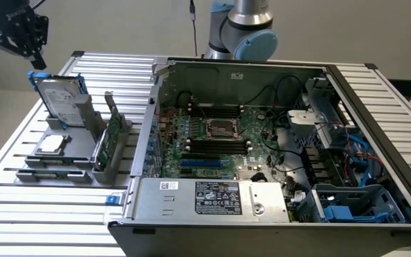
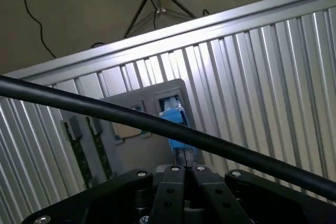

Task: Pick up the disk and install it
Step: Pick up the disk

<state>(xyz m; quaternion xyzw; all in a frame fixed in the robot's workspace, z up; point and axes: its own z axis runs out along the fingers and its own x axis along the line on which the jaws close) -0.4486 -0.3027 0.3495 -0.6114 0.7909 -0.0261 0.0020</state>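
— Where do my jaws stand?
— Your gripper (image 2: 183,155) has its jaws pressed together, holding nothing.
— And the disk (image 1: 58,96)?
— It stands on edge in the grey holder (image 1: 77,143) on the table, below the jaws and apart from them. You seem to be at the approach; a grasp would call for parting the jaws first.

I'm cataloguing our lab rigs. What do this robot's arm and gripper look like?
The arm is a silver-grey metal tube with a rounded light-blue joint cap. The gripper is matt black and blocky, its body dotted with small silver screws. A thick black cable runs past it in the wrist view.
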